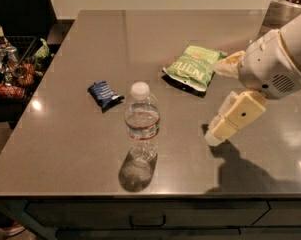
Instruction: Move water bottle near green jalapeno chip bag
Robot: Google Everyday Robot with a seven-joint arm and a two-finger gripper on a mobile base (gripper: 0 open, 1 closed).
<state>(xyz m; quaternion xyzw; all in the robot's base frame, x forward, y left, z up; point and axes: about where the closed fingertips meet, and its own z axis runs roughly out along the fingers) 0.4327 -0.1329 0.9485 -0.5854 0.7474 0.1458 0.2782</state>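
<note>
The bottle (141,124) stands upright, cap on, near the front edge of the table (65,149). A small blue packet (104,94) lies just behind it to the left. The chip bag (194,68) lies flat farther back on the right. The pincer (215,134) hangs over the table, right of the bottle and apart from it.

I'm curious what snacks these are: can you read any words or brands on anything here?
Green jalapeno chip bag: white lettering, too blurred to read.
Water bottle: label band, too small to read.
Blue packet: nothing legible.
Gripper, right of the bottle: no text visible.
</note>
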